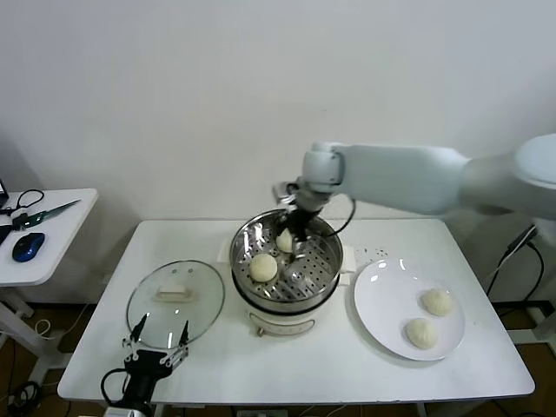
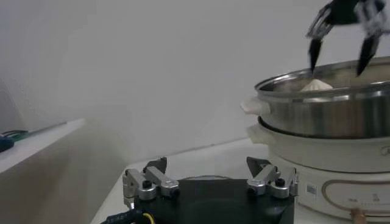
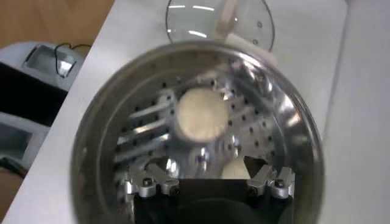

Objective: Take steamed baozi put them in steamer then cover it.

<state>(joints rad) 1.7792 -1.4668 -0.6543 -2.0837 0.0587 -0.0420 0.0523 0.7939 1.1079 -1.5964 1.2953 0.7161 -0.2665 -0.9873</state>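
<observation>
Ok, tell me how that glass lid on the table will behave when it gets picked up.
The glass lid is probably rigid but breakable. It lies flat, so it is unlikely to roll. Its smooth dome looks slippery; the raised handle seems the safer hold.

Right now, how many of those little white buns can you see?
4. One bun lies on the steamer tray, a second behind it under the open right gripper. Two more sit on the white plate. None seem hidden.

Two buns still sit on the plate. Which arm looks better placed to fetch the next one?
Probably the right. Its open end effector hangs over the steamer, beside the plate with two baozi. The left end effector waits by the cover.
</observation>
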